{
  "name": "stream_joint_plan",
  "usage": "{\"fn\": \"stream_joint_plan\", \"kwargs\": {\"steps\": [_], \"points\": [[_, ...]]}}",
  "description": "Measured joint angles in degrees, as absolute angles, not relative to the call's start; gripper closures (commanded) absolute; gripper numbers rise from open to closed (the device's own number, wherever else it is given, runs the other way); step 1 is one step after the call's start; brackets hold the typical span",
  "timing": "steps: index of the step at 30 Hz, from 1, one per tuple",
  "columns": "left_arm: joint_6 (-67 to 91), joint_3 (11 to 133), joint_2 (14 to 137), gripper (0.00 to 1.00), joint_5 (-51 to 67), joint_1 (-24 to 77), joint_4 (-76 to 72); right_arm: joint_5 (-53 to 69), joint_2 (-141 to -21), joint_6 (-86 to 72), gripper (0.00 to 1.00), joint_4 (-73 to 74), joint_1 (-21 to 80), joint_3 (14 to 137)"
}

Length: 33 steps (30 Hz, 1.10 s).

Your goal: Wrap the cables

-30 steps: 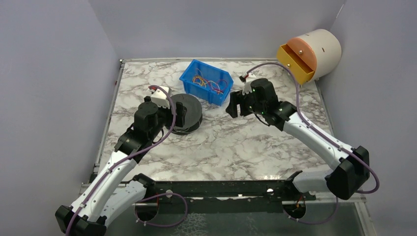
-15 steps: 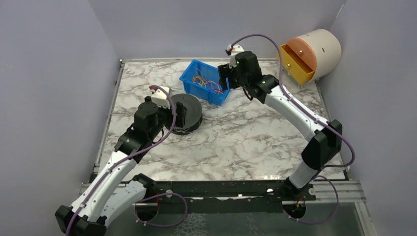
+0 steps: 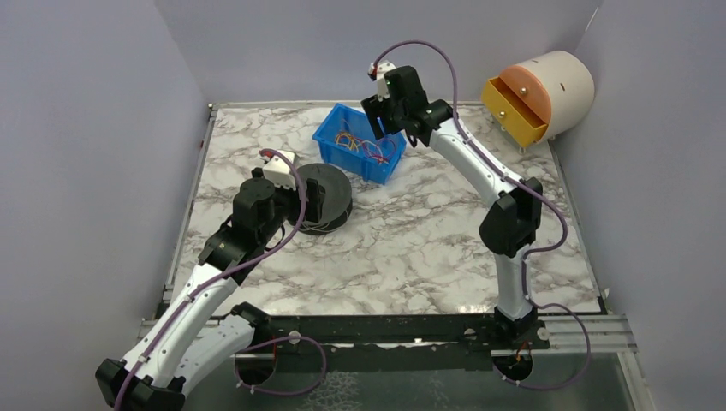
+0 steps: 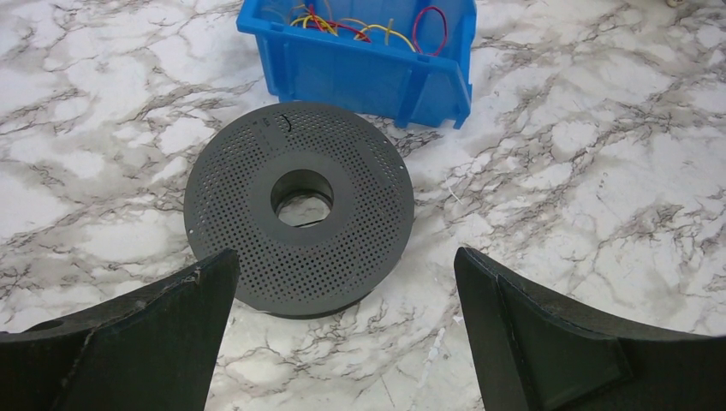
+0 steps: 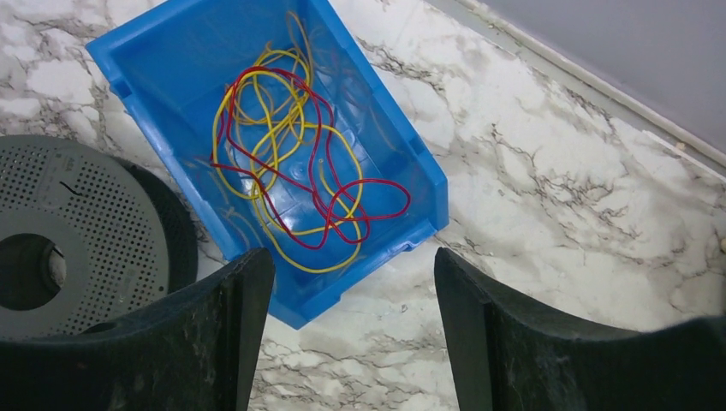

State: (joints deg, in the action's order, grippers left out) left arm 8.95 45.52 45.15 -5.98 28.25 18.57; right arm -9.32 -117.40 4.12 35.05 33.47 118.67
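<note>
Thin red and yellow cables (image 5: 295,184) lie tangled in a blue bin (image 5: 158,47); they also show in the top view (image 3: 358,143) and the left wrist view (image 4: 360,26). A dark perforated spool (image 4: 300,205) lies flat on the marble, next to the bin (image 3: 338,128). My right gripper (image 5: 351,330) is open and empty, raised above the bin's near corner (image 3: 378,116). My left gripper (image 4: 347,334) is open and empty, just short of the spool (image 3: 325,195).
A cream drum with an orange face and an open yellow drawer (image 3: 518,107) stands at the back right. Grey walls close in the marble table (image 3: 411,248) on three sides. The spool's edge shows in the right wrist view (image 5: 77,231).
My right arm has swung from the middle of the table up and to the back, and now hovers over the blue bin. The left arm has not moved.
</note>
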Motion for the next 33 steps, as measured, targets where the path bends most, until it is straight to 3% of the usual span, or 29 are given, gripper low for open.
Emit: {"fn": "stream_joint_plan", "kwargs": {"steps": [16, 33], "points": [[9.0, 45.5, 45.9, 0.01, -5.4, 28.3, 18.6, 2.4, -131.2, 3.5, 0.27, 37.5, 25.1, 129.2], [9.0, 45.5, 47.5, 0.01, -5.3, 28.3, 18.6, 9.0, -137.4, 4.0, 0.30, 31.9, 24.2, 130.6]]}}
